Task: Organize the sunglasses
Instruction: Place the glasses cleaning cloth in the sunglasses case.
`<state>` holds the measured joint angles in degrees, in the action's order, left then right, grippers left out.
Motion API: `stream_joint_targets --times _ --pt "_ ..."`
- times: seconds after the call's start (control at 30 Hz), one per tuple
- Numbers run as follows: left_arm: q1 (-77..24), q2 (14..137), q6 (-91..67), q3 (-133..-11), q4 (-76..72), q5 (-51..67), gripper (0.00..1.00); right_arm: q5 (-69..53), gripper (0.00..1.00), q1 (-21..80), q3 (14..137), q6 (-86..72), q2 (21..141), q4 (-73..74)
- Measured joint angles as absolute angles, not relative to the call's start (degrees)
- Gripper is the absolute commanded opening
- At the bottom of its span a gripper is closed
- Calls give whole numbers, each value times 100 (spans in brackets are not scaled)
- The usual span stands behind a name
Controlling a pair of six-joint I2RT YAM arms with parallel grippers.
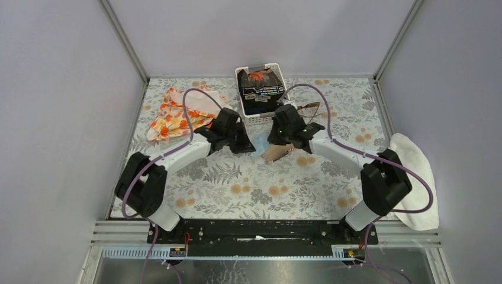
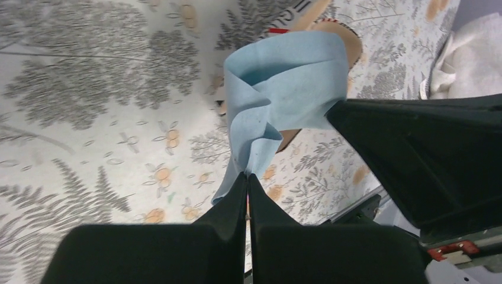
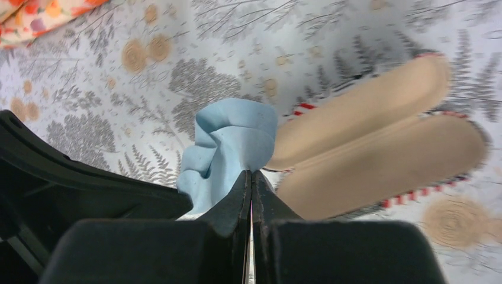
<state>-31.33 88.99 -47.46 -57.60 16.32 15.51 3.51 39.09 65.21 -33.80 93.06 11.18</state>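
Both arms are meeting at mid-table over the blue cloth. L gripper: jaws are pressing fully together, pinching a lower fold of the cloth. R gripper: also closed tight w/ no gap showing, nipping the cloth's opposite edge, so the cloth is hanging bunched between the two, lifted off the table. The tan case is lying open just beside and under the cloth, both padded halves facing up and nothing inside as far as the wrist cam shows. The sunglasses are sitting on the table behind the R arm, just right of the white basket, apart from the case and not being touched. Judgement: the step in hand is cloth handling (spreading or folding it, cannot tell which), i.e. early prep; glasses not yet cased. Next move is probably calling for setting the cloth down flat w/o dragging the case, then freeing the R gripper to reach back for the thin frame.
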Motion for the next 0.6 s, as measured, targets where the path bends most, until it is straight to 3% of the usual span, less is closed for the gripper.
stream_joint_targets --times 0.6 --pt "-3863 10009 -5218 -6567 1243 1778 0 679 0 3089 6149 -2620 8750 1538"
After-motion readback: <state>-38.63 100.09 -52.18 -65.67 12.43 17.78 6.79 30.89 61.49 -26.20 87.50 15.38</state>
